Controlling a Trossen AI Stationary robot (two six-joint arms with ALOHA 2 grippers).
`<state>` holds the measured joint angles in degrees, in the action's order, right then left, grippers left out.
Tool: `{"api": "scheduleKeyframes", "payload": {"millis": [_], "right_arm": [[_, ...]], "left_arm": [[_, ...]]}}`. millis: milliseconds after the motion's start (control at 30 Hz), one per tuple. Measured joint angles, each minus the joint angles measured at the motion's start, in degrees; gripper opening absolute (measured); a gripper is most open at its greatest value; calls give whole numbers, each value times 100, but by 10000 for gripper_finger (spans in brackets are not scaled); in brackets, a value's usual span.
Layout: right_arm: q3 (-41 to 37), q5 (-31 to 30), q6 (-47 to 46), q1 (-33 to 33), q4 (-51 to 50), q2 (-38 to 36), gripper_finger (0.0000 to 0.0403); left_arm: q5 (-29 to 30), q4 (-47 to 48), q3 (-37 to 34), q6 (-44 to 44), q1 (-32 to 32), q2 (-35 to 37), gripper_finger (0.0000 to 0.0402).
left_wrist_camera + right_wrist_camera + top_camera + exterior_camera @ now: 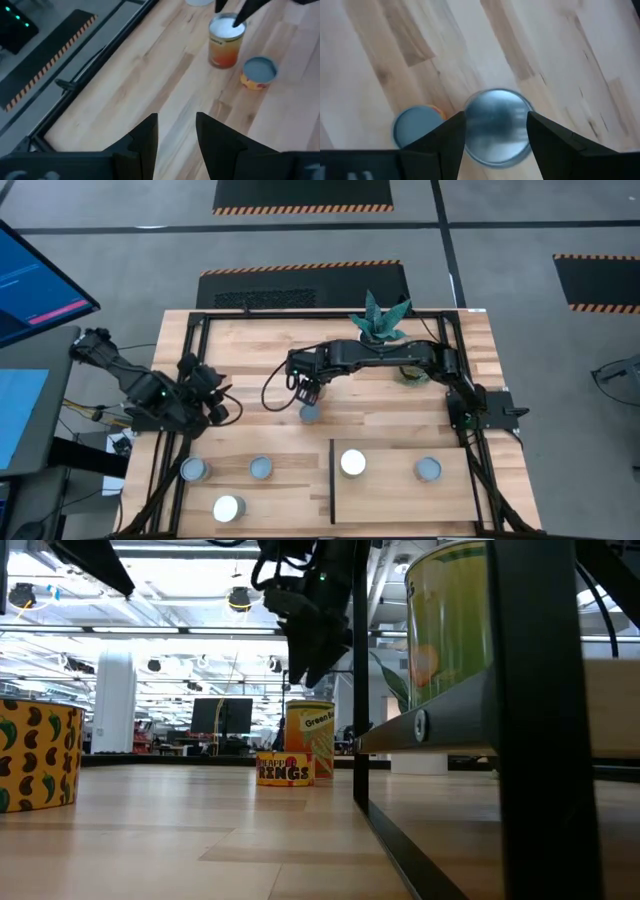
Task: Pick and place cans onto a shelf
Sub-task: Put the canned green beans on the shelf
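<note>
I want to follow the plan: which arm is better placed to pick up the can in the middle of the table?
The right. Its open right gripper hangs directly above that can, fingers either side of the top in its wrist view. The left gripper waits at the table's left edge, farther away.

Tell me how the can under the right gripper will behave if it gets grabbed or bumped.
The can looks like rigid metal with a flat top, so it should hold its shape between the right gripper's open fingers. It stands upright on the flat table, so it probably won't roll, though a bump might slide it. Its smooth wall may be slippery.
</note>
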<state>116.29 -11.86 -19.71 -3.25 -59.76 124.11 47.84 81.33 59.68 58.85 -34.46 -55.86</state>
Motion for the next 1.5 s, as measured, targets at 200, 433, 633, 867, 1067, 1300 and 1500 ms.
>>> {"api": "scheduleKeyframes", "payload": {"millis": [200, 433, 633, 867, 1067, 1300, 1500], "right_arm": [[-13, 4, -272, 91, 60, 203, 230], [26, -131, -594, 169, 187, 513, 230], [20, -232, -749, 200, 207, 520, 225], [0, -485, -898, 212, 113, 472, 149], [0, -540, -818, 255, 139, 469, 31], [-13, -598, -687, 439, -15, 369, 5], [-11, -1048, -684, 737, -326, -11, 4]], "left_arm": [[246, -29, 0, 143, -167, 7, 123], [235, -286, 0, 309, -227, -23, 123], [237, -421, 0, 295, -225, -48, 123], [242, -449, 0, 293, -225, -52, 123], [250, -527, 0, 292, -222, -52, 123], [256, -593, 0, 291, -222, -52, 123], [289, -587, 0, 291, -220, -50, 123]]}}
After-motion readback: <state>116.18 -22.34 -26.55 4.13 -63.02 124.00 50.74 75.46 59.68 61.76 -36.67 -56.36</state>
